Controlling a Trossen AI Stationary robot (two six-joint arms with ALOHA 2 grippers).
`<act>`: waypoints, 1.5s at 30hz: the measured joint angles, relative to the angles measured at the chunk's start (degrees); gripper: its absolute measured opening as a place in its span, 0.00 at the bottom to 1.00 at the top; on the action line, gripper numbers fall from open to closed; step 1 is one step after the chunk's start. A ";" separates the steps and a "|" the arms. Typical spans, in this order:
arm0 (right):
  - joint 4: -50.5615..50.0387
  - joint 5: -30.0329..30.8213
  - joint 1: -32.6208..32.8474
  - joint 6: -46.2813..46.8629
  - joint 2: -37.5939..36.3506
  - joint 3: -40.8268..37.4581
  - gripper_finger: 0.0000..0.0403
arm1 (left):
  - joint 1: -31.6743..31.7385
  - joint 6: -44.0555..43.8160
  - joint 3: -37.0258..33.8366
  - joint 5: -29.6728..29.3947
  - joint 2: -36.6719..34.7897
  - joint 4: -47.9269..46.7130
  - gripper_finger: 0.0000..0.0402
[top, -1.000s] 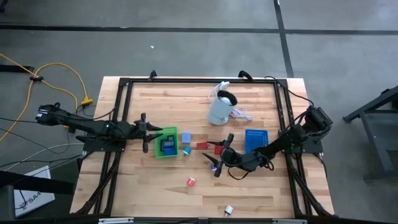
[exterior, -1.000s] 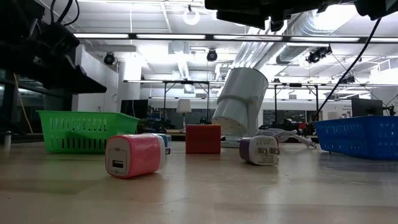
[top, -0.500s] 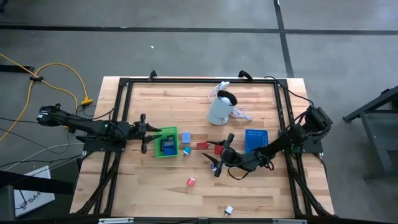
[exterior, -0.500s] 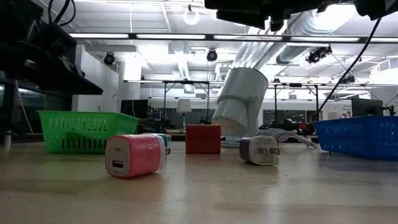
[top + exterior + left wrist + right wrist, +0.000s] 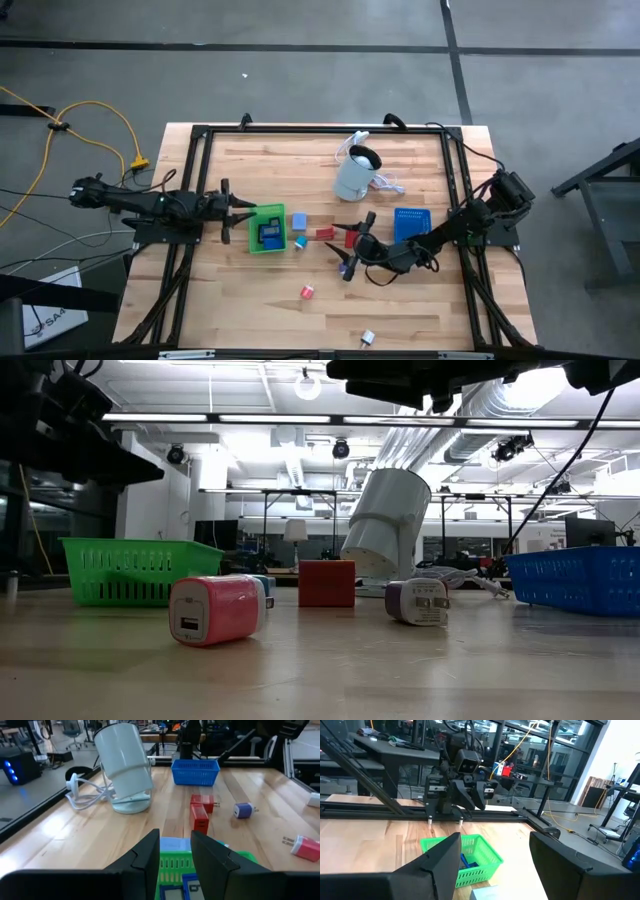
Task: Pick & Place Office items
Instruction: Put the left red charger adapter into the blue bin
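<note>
The office items lie spread over the table. A pink-and-white piece [image 5: 215, 610] lies near the front, with a red block [image 5: 326, 582] and a purple piece [image 5: 418, 602] behind it. A light-blue block [image 5: 299, 217] and a teal piece [image 5: 299, 241] rest beside the green tray [image 5: 267, 230], which holds blue pieces [image 5: 270, 235]. My left gripper [image 5: 175, 840] hovers level just left of that tray, open by a narrow gap, with nothing in it. Above the table by the red pieces [image 5: 350, 238], my right gripper [image 5: 352, 250] stands partly open and holds nothing.
A pale cylindrical appliance [image 5: 355, 175] with a white cord [image 5: 82, 795] stands at the back middle. A blue tray [image 5: 411, 224] sits right of centre, and a white piece [image 5: 368, 338] lies by the near edge. Black frame rails [image 5: 190, 180] run along the table's sides.
My left gripper has risen a little, keeping the same narrow gap. My right gripper and all the pieces have stayed where they were.
</note>
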 joint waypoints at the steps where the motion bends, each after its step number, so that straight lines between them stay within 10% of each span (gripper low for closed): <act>1: -0.01 -0.02 0.01 0.00 0.00 0.00 0.55 | 0.00 -0.56 0.00 0.00 -0.08 -0.36 0.26; 28: -4.09 -4.77 -0.32 -0.96 -0.17 0.06 0.55 | 0.00 -1.97 -0.39 -0.22 -0.03 4.75 0.26; 34: -26.02 -7.86 -1.18 7.08 -4.67 5.36 0.55 | 0.00 -2.00 -0.37 -0.20 -0.03 4.83 0.26; 45: -53.52 -31.64 -4.18 16.12 -7.32 15.82 0.55 | 0.00 -2.10 -0.31 -0.15 -0.03 5.06 0.26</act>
